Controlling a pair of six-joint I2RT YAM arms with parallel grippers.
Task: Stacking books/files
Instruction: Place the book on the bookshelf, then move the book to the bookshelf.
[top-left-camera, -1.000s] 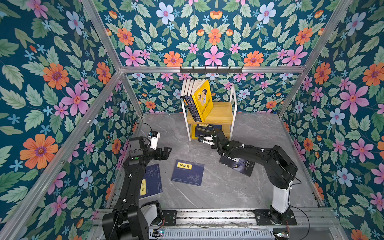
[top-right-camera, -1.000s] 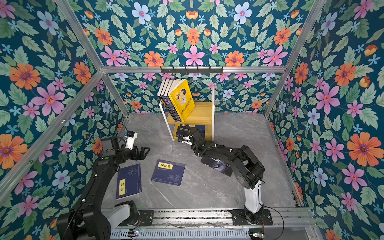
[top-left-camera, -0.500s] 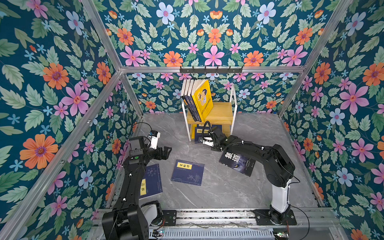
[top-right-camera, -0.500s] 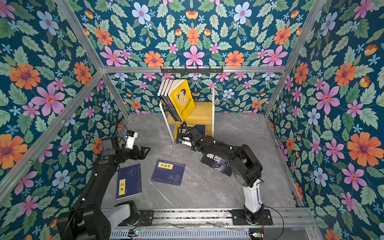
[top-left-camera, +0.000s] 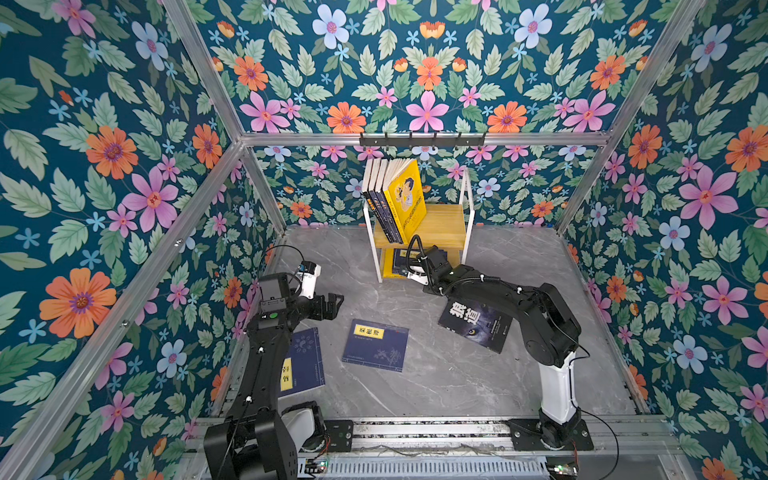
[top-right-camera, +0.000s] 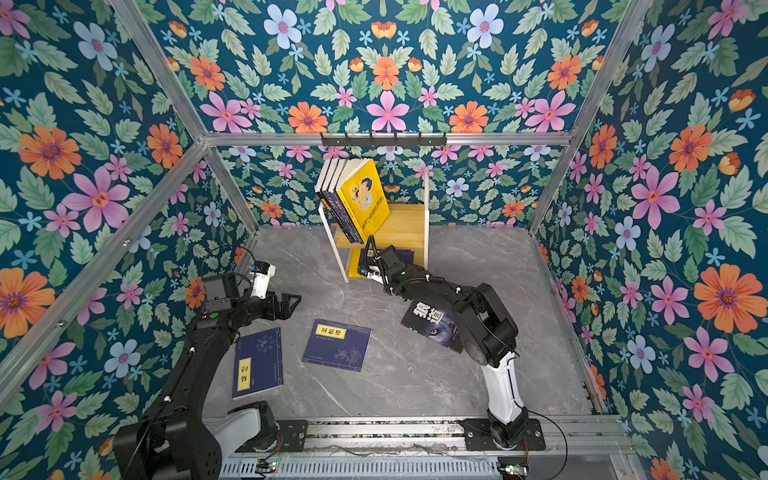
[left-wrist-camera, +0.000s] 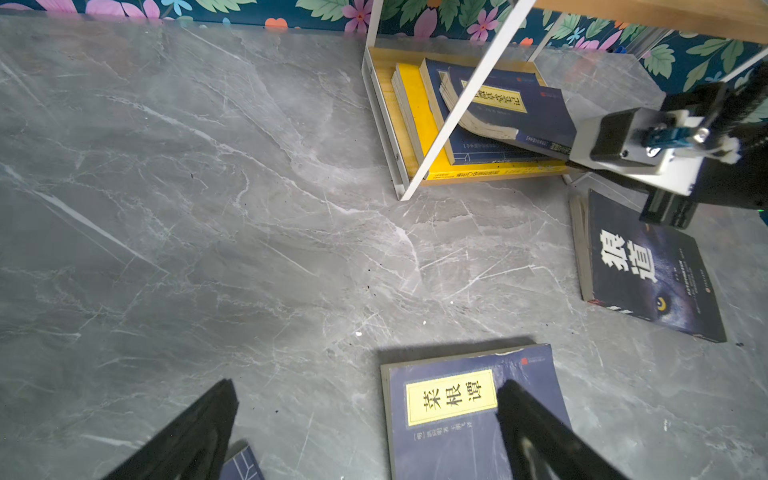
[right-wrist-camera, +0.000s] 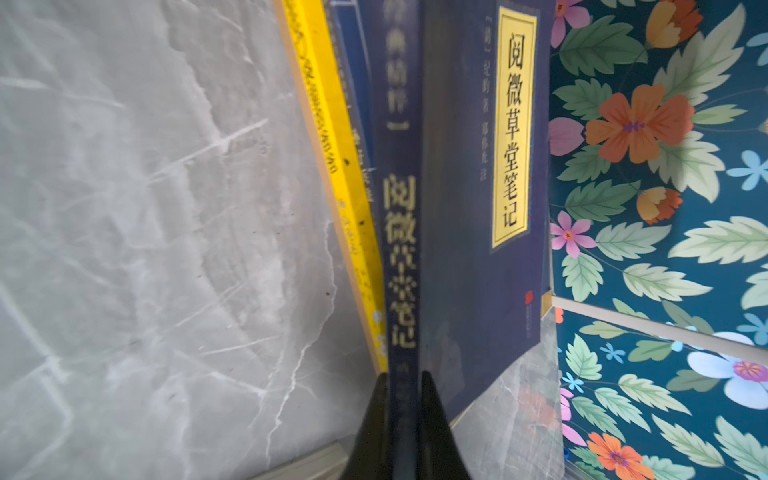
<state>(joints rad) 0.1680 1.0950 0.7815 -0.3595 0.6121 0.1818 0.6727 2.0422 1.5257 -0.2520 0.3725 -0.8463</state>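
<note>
Right claw (right-wrist-camera: 405, 399) pinches top navy book (right-wrist-camera: 465, 208) on shelf (top-left-camera: 467, 216) lower stack (left-wrist-camera: 419, 124); left claw (left-wrist-camera: 365, 386) spread. Black book (top-left-camera: 478, 328), two navy books (top-left-camera: 376, 345) left on bench (top-left-camera: 436, 382).

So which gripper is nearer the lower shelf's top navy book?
Right. The right gripper, jaws shut, holds the navy book; the left gripper hangs open over the floor, apart.

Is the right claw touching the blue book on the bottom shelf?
Touching. The right wrist view shows the right claw pinching the spine of the blue book from both sides, with no gap.
</note>
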